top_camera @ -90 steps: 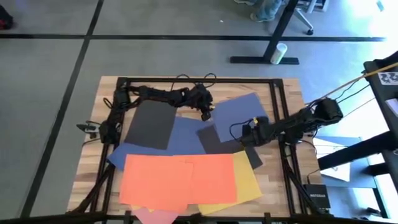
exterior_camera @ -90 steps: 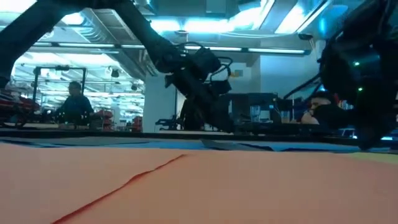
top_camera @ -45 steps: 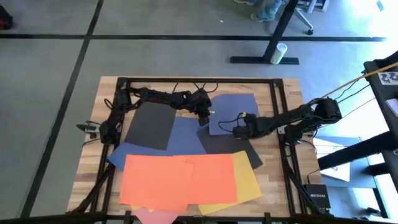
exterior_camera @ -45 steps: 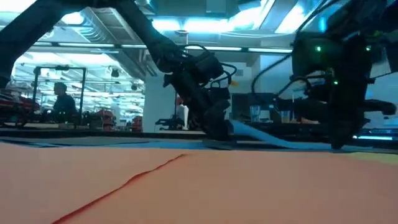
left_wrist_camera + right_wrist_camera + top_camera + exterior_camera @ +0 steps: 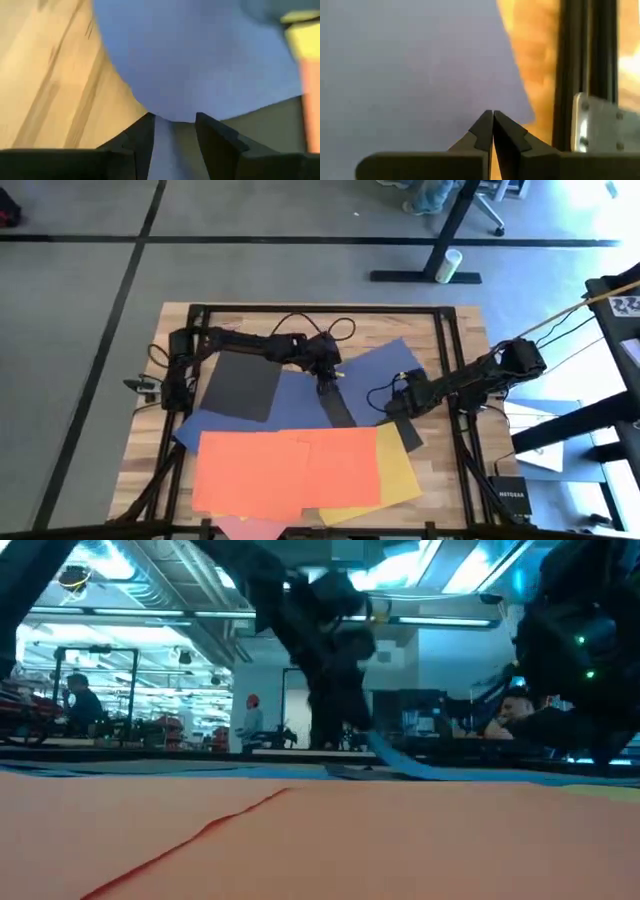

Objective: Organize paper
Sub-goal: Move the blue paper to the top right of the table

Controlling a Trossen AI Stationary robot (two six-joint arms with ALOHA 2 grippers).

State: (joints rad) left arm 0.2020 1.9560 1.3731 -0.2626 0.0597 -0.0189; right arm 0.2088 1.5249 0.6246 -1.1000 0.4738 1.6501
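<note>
Two arms, matte black, jointed segments with chunky housings. Thin black cables loop loosely off left arm (image 5: 262, 343) and right arm (image 5: 478, 375) alike. Small yellow mark near each wrist. Green indicator lights glow on one arm in low view. End effector fingers dark, flat, wedge-tipped: left end effector (image 5: 174, 131), right end effector (image 5: 493, 126).

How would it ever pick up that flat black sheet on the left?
Probably by an edge or corner, pinched from the side. The black sheet lies flat on blue paper, so there is nothing to grasp from above; its far-left corner looks free.
</note>
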